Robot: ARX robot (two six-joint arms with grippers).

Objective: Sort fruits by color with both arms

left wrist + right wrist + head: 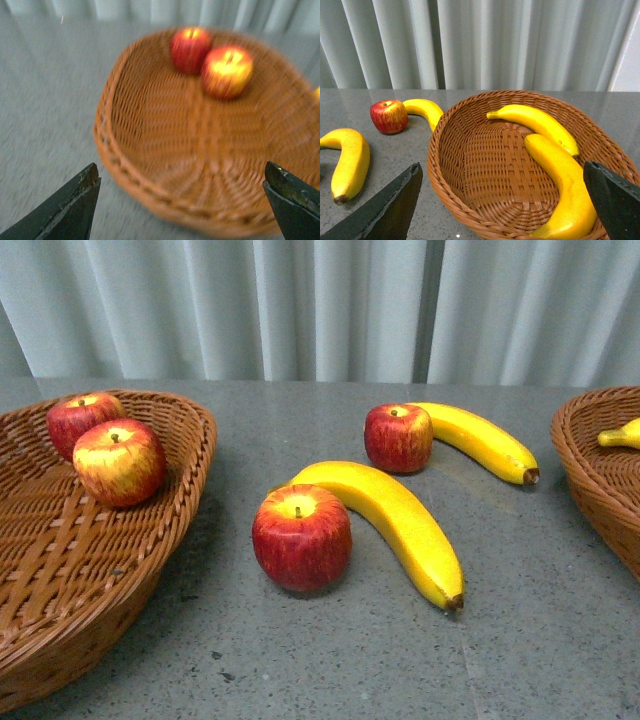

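Note:
On the grey table lie a near red apple [301,536] beside a long banana [400,522], and a far apple [398,437] against a second banana [483,441]. The left wicker basket [60,540] holds two apples [119,460] [82,418]. In the right wrist view the right basket [485,165] holds two bananas [537,122] [567,185]. My left gripper [182,172] hangs open above the near rim of the left basket [150,150], nothing between its fingers. My right gripper [502,172] is open over the right basket. Neither arm shows in the front view.
Pale curtains [320,300] close off the back of the table. The right basket's rim [590,470] shows at the front view's right edge with a banana tip [620,435] in it. The left wrist view is blurred.

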